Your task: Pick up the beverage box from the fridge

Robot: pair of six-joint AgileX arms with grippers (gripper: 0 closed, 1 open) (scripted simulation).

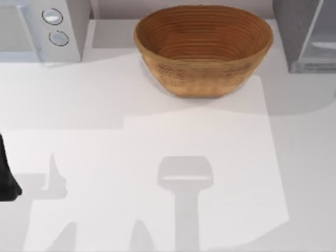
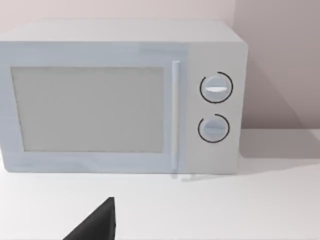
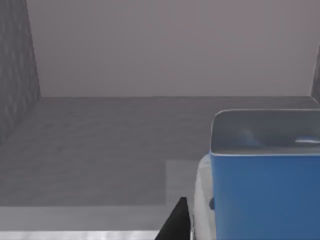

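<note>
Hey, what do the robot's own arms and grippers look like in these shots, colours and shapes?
Little of them shows. The left arm is a plain black shape at the table's left edge in the top view. The left gripper's finger is a matte black wedge, and the right gripper's finger a similar black, angular tip. No cables or markings are visible.

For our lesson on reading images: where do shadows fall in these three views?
Top view: grey arm-shaped shadows cross the white table, and the brown woven bowl shades the surface at its base. Left wrist view: a soft shadow lies beside the light grey two-knob appliance. Right wrist view: the dark grey fridge interior is dim behind the bright blue beverage box.
</note>
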